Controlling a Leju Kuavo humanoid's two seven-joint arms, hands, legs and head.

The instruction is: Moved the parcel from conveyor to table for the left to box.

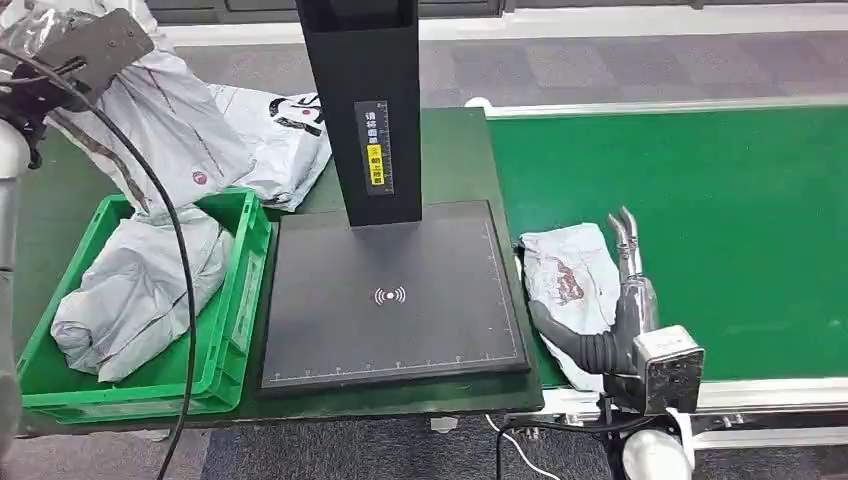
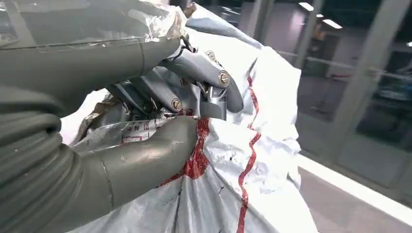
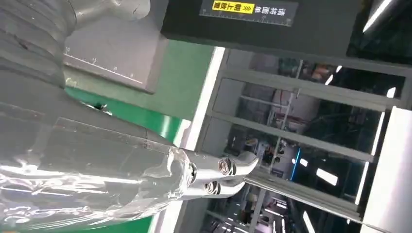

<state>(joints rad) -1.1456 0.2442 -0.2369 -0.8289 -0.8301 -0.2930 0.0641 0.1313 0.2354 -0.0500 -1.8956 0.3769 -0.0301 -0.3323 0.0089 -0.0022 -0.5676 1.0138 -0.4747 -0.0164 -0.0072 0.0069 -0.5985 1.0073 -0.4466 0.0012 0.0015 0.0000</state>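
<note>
Inside green crate, grey parcel; left robot hand gripping another parcel.

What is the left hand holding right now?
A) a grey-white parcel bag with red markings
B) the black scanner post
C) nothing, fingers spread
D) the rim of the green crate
A: in the left wrist view the left hand has thumb and fingers closed on the crumpled parcel bag, above the green crate.
</note>
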